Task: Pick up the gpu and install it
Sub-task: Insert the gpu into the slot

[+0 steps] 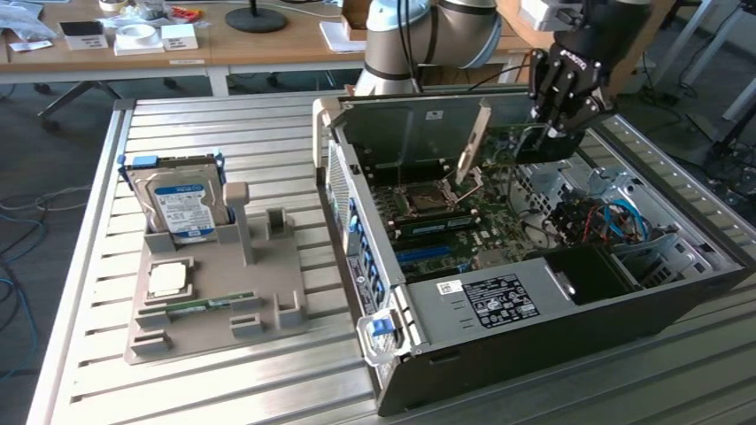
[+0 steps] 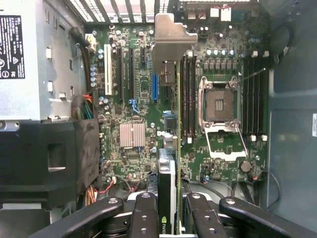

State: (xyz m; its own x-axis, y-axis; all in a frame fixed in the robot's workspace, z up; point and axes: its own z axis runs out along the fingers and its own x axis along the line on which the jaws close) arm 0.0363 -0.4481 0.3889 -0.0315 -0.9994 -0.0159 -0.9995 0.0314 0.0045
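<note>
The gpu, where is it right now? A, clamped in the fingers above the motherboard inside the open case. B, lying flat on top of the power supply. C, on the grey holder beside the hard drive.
A: the gpu stands edge-on between the fingers, over the motherboard inside the case.

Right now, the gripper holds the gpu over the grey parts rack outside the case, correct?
No. The gripper does hold the gpu, but over the motherboard inside the open case, not over the grey parts rack. The wrist view shows the card edge-on between the fingers, above the board.
</note>
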